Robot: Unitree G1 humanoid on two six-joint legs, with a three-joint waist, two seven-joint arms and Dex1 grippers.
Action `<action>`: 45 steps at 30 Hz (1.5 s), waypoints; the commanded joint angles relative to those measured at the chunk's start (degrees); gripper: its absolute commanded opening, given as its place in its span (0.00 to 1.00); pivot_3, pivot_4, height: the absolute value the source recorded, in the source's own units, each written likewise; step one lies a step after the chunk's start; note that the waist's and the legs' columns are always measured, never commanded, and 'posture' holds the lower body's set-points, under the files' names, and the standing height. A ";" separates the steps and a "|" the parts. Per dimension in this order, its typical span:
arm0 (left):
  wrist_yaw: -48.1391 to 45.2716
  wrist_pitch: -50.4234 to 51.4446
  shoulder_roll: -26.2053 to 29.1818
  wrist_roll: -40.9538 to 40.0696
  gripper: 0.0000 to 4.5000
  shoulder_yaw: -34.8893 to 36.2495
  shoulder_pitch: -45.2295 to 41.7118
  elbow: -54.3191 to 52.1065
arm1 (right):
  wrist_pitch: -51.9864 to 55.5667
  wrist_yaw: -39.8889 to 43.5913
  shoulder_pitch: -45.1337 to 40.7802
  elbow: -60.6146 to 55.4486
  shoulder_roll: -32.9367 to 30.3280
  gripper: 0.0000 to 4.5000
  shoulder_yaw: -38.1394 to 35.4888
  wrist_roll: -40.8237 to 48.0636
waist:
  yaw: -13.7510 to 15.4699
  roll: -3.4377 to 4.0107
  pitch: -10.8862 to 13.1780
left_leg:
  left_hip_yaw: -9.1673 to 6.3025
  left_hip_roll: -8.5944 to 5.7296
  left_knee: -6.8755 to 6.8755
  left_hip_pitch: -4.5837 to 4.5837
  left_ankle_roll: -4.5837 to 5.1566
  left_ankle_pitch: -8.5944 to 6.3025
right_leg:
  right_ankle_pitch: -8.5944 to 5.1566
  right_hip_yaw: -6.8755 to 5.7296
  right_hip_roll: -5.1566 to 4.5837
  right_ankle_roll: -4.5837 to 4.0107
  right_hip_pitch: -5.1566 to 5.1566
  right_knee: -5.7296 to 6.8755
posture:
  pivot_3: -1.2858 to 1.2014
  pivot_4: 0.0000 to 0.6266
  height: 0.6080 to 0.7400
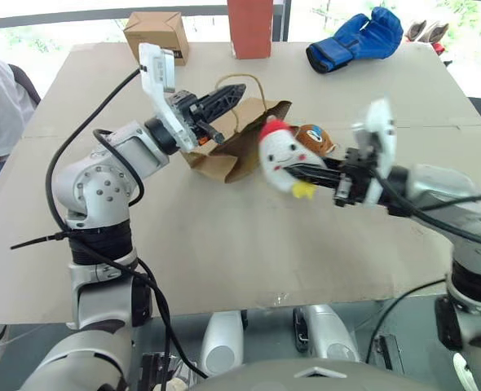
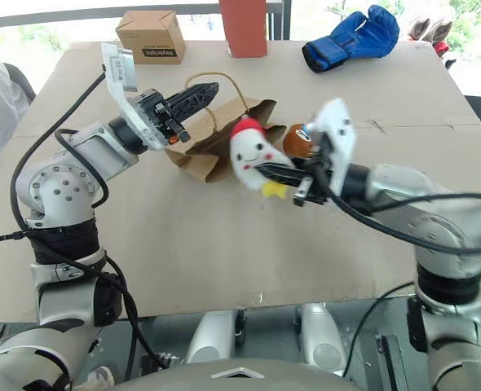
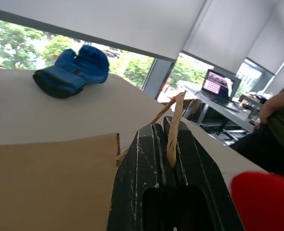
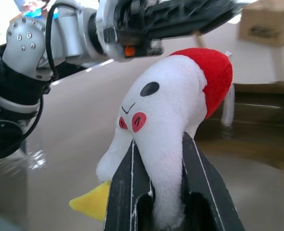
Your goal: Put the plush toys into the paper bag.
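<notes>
- Neither plush toy is inside the paper bag [image 1: 239, 151] yet, so as I judge it the task is at its first delivery, with both placements left to do.
- Closed tight on one tan loop handle [image 3: 174, 126], the left gripper [image 1: 224, 99] lifts that side of the bag, which lies on the cardboard-covered table [image 1: 224, 244]; the handle runs between its black fingers in the left wrist view.
- Clamped on the lower body of the white toy [image 4: 173, 120], the right gripper [image 1: 306, 173] holds it clear of the table, just in front of the bag, red top up and yellow base hanging below the fingers.
- Just behind the white toy, beside the bag's edge, the brown toy [image 1: 315, 138] sits on the table, untouched.
- How wide the bag's mouth stands is hard to make out from the head views, since the white toy covers part of it; it looks only partly open.
- Left to do: bring the white toy over the opening and let go, then fetch the brown one and do the same.
- At the far edge of the table, the blue boxing glove [image 1: 356, 39], small cardboard box [image 1: 157, 34] and red box [image 1: 250, 27] play no part.
</notes>
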 commanded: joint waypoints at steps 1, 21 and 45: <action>-1.89 2.32 2.08 -5.68 0.00 2.69 1.04 -5.58 | -5.46 3.80 -4.02 10.72 0.76 0.00 8.88 -8.07 | 0.04 0.00 0.01 | 0.01 0.00 0.00 -0.01 0.00 0.00 | 0.00 0.00 -0.01 0.00 0.00 -0.01 | 0.52 0.24 0.80; 4.74 -1.18 6.51 -4.40 0.00 5.09 12.68 -10.79 | -15.62 13.79 -9.63 22.80 7.10 0.76 12.50 -21.36 | 0.31 0.03 0.05 | 0.00 -0.01 -0.05 -0.04 -0.01 0.00 | 0.01 -0.08 -0.05 0.01 -0.04 0.01 | 0.52 0.24 0.80; 5.51 -2.69 7.46 -4.17 0.00 7.00 11.10 -10.77 | -50.42 4.23 -16.60 59.58 6.34 0.23 10.92 -43.87 | 0.18 -0.01 0.05 | 0.07 -0.03 -0.16 -0.07 -0.01 0.00 | 0.03 0.07 0.00 0.02 -0.16 -0.05 | 0.52 0.24 0.80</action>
